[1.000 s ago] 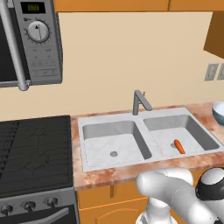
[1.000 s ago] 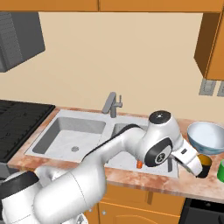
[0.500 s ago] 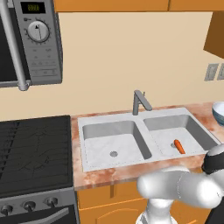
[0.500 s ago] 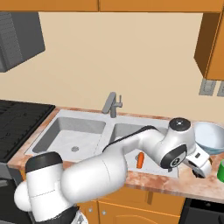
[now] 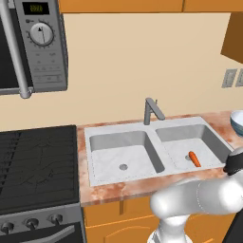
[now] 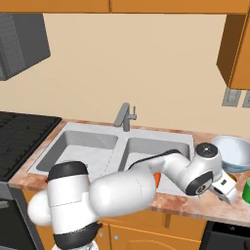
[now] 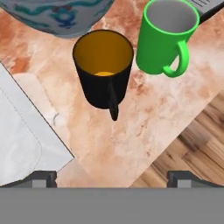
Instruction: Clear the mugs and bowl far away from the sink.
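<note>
step: lining up on the black mug (image 7: 103, 70), nothing grabbed yet
gripper (image 7: 112, 176): spread wide, empty
green mug (image 7: 166, 37): at 2 o'clock
next: drop down, pinch

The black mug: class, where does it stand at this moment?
In the hand view the black mug stands upright on the marbled counter, just beside the green mug, with the bowl right behind it and the sink's corner nearby.

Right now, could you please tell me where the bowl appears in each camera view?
Left base view: the bowl is cut by the right edge, on the counter right of the sink.
Right base view: right of the sink, behind the arm.
Hand view: top left, behind the black mug.
Shared landmark: the sink.
</note>
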{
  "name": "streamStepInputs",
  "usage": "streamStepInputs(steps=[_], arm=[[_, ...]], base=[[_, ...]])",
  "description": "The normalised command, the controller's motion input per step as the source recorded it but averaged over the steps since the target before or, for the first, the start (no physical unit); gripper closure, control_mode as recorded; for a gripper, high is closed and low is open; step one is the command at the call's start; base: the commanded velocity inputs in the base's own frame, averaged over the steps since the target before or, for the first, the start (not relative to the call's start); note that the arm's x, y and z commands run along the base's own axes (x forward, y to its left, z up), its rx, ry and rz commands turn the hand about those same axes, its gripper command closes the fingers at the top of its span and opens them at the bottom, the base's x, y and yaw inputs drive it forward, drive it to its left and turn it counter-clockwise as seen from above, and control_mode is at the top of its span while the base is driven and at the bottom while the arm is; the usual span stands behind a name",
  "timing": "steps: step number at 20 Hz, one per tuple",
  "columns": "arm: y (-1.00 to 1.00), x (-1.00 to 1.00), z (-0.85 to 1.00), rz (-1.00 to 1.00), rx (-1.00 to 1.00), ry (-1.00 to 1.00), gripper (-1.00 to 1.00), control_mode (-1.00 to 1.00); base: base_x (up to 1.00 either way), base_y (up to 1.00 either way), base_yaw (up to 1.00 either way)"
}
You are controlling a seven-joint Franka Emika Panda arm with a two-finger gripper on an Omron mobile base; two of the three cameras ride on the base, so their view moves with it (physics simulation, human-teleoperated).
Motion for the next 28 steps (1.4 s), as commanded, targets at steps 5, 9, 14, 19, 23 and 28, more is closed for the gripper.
streamStepInputs(steps=[5,9,14,19,23,28], arm=[[-0.29,0.22,-0.25,-0.03,0.03,0.00,-1.00,-1.00],[-0.30,0.21,-0.12,0.00,0.05,0.00,-1.00,-1.00],[-0.34,0.23,-0.14,0.00,0.03,0.00,-1.00,-1.00],[-0.16,0.33,-0.26,0.00,0.00,0.00,-1.00,-1.00],[-0.08,0.28,-0.26,0.00,0.00,-0.02,-1.00,-1.00],[-0.15,0.11,-0.27,0.00,0.02,-0.02,1.00,-1.00]], base=[[0.00,0.00,0.00],[0.00,0.00,0.00],[0.00,0.00,0.00],[0.00,0.00,0.00],[0.00,0.00,0.00],[0.00,0.00,0.00]])
